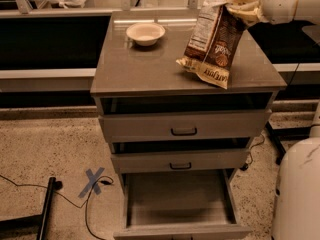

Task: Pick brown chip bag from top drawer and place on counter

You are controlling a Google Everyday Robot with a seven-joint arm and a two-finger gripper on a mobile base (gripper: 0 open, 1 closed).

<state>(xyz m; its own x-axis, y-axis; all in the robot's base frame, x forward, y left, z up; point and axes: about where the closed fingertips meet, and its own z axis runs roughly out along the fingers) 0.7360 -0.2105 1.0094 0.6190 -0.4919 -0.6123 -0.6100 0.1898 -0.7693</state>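
The brown chip bag (212, 39) hangs tilted over the right part of the counter (145, 66), with its pale lower end near the counter's front right edge. I cannot tell whether it touches the surface. My gripper (239, 5) is at the top right and is opening at the bag's upper end. The drawer (177, 199) at the bottom of the cabinet is pulled out, and its flat grey floor is bare.
A small pale bowl (145, 33) stands at the back left of the counter. Two upper drawers with dark handles (183, 131) are slightly open. A blue tape cross (94, 180) and cables lie on the speckled floor. White robot body (297, 189) stands at the lower right.
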